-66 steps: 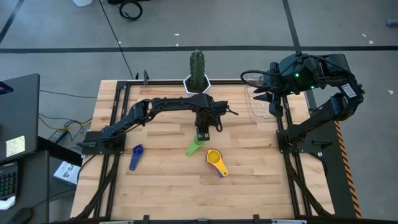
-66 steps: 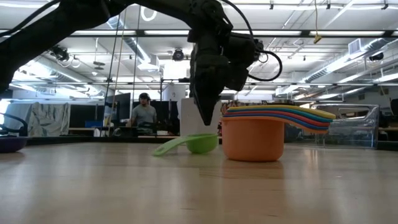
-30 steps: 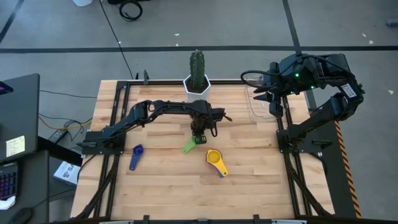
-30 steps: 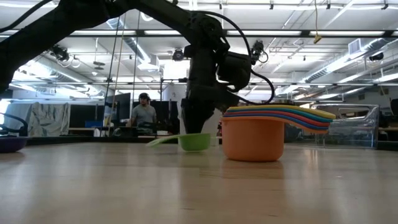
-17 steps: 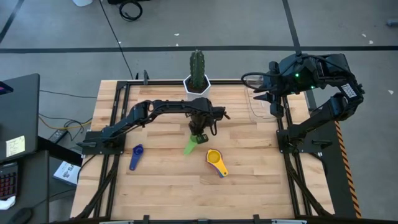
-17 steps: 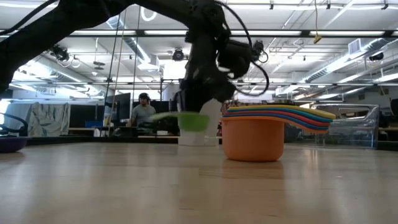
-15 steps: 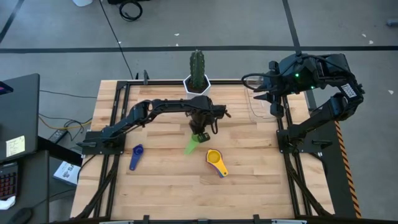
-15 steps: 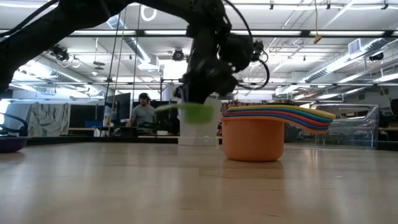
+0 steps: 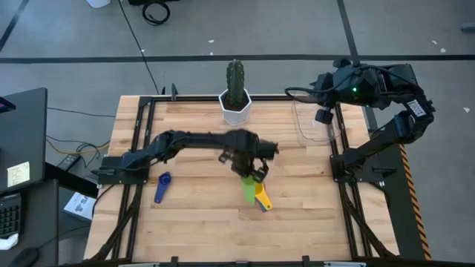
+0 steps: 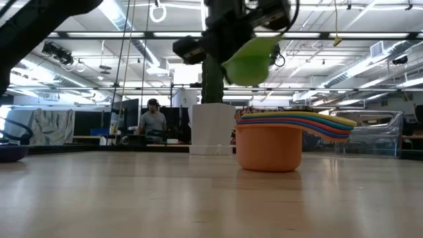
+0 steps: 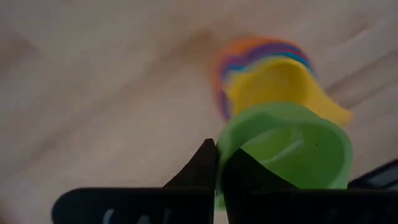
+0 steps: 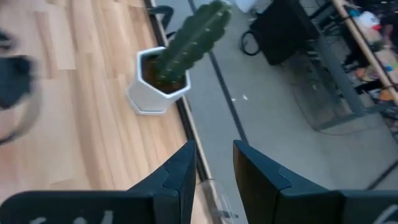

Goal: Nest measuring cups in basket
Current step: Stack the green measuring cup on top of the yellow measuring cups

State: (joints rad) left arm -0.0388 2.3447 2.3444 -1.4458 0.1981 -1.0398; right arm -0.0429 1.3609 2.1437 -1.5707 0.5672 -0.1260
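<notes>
My left gripper (image 9: 249,176) is shut on the green measuring cup (image 9: 248,190) and holds it in the air over the nested stack of cups (image 9: 261,197). That stack stands on its orange bottom cup (image 10: 269,149), with yellow innermost (image 11: 280,84). A blue cup (image 9: 162,185) lies on the table at the left. My right gripper (image 12: 214,168) is open and empty above the clear basket (image 9: 312,122) at the far right. My left gripper pinches the green cup's rim wall (image 11: 219,158), with one finger inside the bowl and one outside. The fingers come from above, pointing down. The cup (image 10: 250,59) is lifted clear of the table and hangs tilted above the stack.
A white pot with a green cactus (image 9: 236,85) stands at the far edge, middle. Bare wooden table lies between the stack and the basket and along the near edge. A person (image 10: 153,122) shows in the room far behind.
My left gripper has lifted the green cup off the table and carried it up and toward the table's near right. It is now over the nested stack. The cup has gone from lying on the wood to hanging tilted high above the stack.
</notes>
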